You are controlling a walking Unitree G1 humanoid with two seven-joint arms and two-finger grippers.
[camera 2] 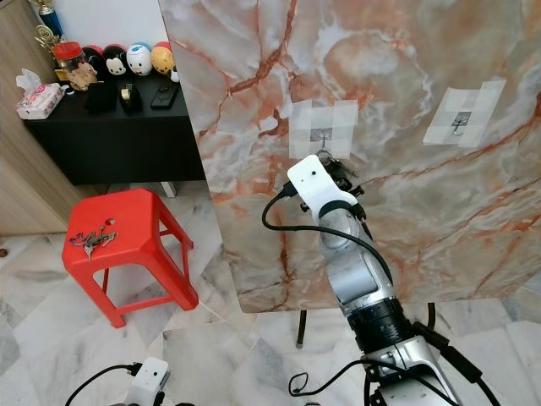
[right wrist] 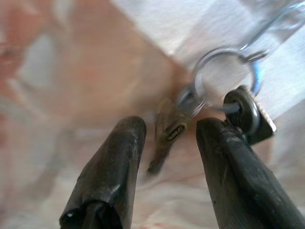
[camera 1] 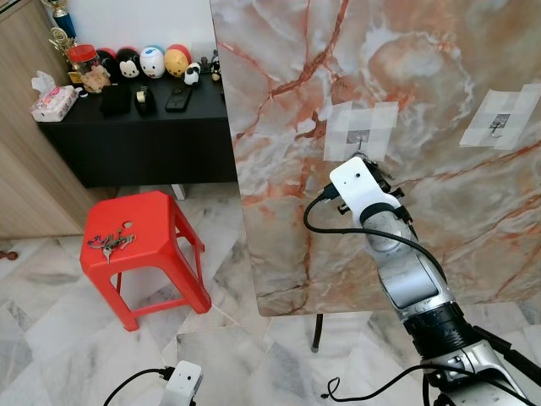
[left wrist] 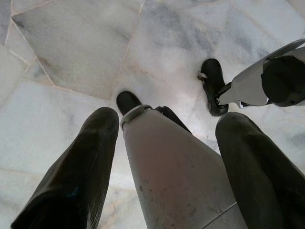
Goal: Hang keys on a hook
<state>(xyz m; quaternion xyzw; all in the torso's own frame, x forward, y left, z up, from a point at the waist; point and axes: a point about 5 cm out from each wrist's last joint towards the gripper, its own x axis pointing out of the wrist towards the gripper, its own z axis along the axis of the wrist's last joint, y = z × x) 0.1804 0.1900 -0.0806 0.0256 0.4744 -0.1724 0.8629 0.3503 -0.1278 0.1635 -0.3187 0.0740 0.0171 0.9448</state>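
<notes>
Marble-patterned board (camera 1: pixel 439 101) stood before me, carrying a taped hook (camera 2: pixel 321 134). My right hand (right wrist: pixel 164 143) was raised at that hook, fingers parted narrowly, gripping nothing. The keys (right wrist: pixel 167 131) hung by their ring (right wrist: pixel 224 71) from it. My left hand (left wrist: pixel 164 157) hung wide above the floor (left wrist: pixel 71 52).

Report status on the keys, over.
Right gripper open at taped hook. Key ring on hook, keys hanging. Left gripper idle, open. Nothing obstructing.
</notes>
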